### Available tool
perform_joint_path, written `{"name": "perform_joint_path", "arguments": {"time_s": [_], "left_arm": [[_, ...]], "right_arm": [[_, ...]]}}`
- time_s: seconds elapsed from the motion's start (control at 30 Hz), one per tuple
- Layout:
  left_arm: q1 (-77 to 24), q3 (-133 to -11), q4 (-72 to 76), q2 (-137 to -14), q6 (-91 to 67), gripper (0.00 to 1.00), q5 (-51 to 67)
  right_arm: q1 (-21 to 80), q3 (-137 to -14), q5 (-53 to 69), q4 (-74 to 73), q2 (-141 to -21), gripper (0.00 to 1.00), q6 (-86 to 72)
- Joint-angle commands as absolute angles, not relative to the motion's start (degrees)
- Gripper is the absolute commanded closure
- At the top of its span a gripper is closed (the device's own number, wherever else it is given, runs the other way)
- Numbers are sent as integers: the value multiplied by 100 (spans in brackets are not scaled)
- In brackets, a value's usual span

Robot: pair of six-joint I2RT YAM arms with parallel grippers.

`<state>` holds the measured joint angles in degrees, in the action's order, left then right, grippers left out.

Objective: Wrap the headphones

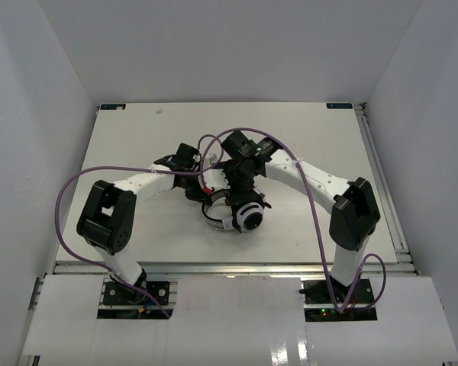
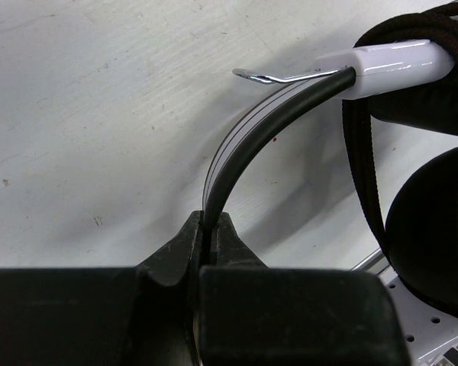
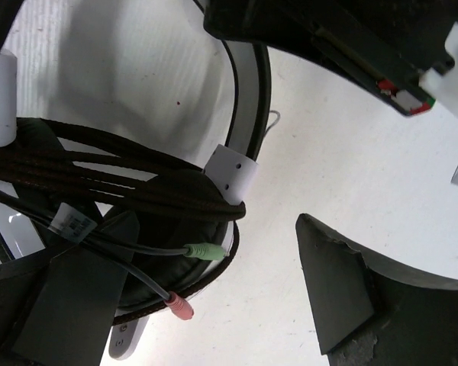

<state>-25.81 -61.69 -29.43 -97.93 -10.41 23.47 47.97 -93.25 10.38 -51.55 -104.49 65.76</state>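
- Headphones (image 1: 240, 213) lie at centre frame in the top view, on the white surface (image 1: 137, 137), between the two arms' wrists.
- Left end effector (image 2: 210, 229), bottom centre of the left wrist view: jaws pressed together, pinching the thin black-and-white headband (image 2: 237, 145) edge-on.
- Headband arcs up and right from the jaws into a white slider (image 2: 389, 65) at upper right; a bare wire loop sticks out to the slider's left.
- Dark braided cord (image 2: 362, 152) runs in turns over the slider and down the right edge, beside a black cushion (image 2: 427, 229).
- Right end effector (image 3: 214, 252): jaws spread wide, nothing clamped. Left finger stands in front of the earcup at lower left; right finger stands over bare surface at lower right.
- Right wrist view: cord strands cross the left half of the frame; green plug (image 3: 202, 250) and pink plug (image 3: 179, 307) lie loose at lower centre.
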Motion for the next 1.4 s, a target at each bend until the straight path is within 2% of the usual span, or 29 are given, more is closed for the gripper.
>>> {"name": "perform_joint_path", "arguments": {"time_s": [0.0, 0.13, 0.23, 0.43, 1.07, 1.17, 1.37], "left_arm": [[-2573, -6395, -2698, -9359, -1149, 100, 2809], [-2540, -6346, -2681, -9343, -1173, 100, 2769], [-2492, -6295, -2616, -9317, -1238, 100, 2746], [-2352, -6158, -2459, -9276, -1391, 100, 2752], [-1814, -6065, -2128, -9456, -1764, 100, 2851], [-1668, -6214, -2075, -9569, -1900, 100, 2749], [-1291, -6592, -1882, -9792, -2297, 100, 2643]], "right_arm": [[4648, -9565, 616, -4858, -10417, 10, 6074], [4597, -9431, 37, -4532, -10459, 10, 5702], [4439, -9523, 127, -4444, -10464, 10, 5362], [4141, -9752, 1192, -4574, -10375, 10, 4939], [3141, -10186, 3177, -3920, -9710, 10, 3618], [2856, -9953, 3315, -3466, -9327, 10, 3231], [2344, -8430, 3507, -2337, -8292, 10, 2743]]}}
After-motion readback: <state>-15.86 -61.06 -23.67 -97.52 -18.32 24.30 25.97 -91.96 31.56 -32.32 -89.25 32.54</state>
